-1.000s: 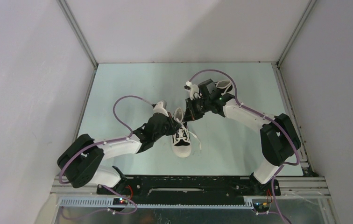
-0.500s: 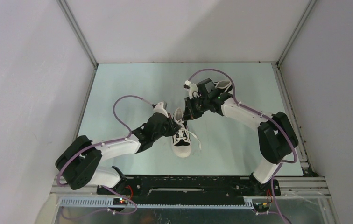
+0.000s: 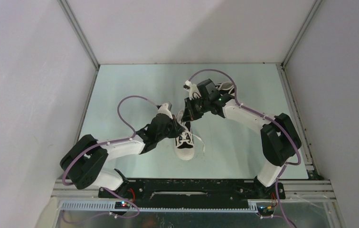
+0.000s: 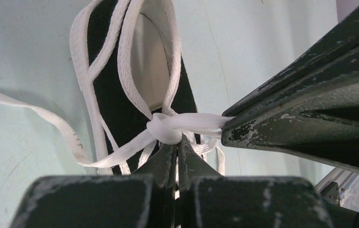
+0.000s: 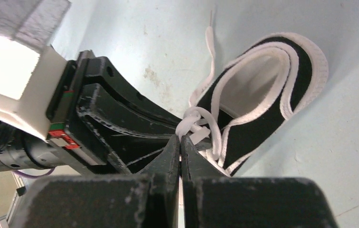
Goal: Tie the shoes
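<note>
The nearer shoe [image 3: 185, 142] sits at the middle of the pale, scuffed tabletop [image 3: 135, 90]. Its long axis runs near to far, with the rounded white rubber toe cap pointing at the arm bases and the heel opening facing away. Its upper is matte black cloth edged with white stitched binding, and the lining inside is pale. The lace [image 4: 120, 71] is flat white woven tape with a fine herringbone weave, drawn into a small tight knot [image 4: 165, 129] over the tongue. One loose end trails limp across the tabletop.

The left fingers [image 4: 176, 145], chipped black wedges, are pressed closed on the lace just beneath the knot. The right fingers [image 5: 180, 141] are also closed, pinching a taut strand that runs sideways out of the knot.

The other shoe [image 3: 227, 86] lies farther back, mostly hidden behind the right arm.
</note>
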Robot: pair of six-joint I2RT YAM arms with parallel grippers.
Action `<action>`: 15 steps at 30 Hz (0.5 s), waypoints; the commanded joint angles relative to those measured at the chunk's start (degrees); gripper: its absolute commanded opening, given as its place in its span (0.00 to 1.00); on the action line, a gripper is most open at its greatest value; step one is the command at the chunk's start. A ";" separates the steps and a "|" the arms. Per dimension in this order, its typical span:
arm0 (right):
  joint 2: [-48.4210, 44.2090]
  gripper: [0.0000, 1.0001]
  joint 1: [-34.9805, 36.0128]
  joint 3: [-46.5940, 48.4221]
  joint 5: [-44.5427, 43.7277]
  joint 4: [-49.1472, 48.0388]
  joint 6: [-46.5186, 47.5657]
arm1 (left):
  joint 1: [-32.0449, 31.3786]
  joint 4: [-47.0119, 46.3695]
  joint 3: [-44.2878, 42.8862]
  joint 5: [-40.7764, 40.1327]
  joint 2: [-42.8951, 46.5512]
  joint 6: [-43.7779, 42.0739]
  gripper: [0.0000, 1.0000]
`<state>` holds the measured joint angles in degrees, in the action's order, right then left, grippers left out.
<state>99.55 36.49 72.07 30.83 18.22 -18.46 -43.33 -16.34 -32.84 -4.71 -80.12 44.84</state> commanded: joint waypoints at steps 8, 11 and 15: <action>-1.40 0.17 1.49 3.05 0.79 -0.83 -0.25 | 2.11 -4.55 2.15 1.48 -0.68 -3.54 0.00; -1.59 0.21 1.41 3.07 0.52 0.09 0.05 | 2.53 -6.70 2.92 2.72 -0.74 -4.33 0.00; -2.56 0.39 1.12 2.96 -1.17 0.74 0.55 | 2.93 -7.43 3.46 3.31 -1.01 -4.45 0.00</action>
<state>99.55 37.80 72.71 31.14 18.65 -18.87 -41.45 -22.22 -30.50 -1.32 -80.75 42.92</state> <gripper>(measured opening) 0.316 0.005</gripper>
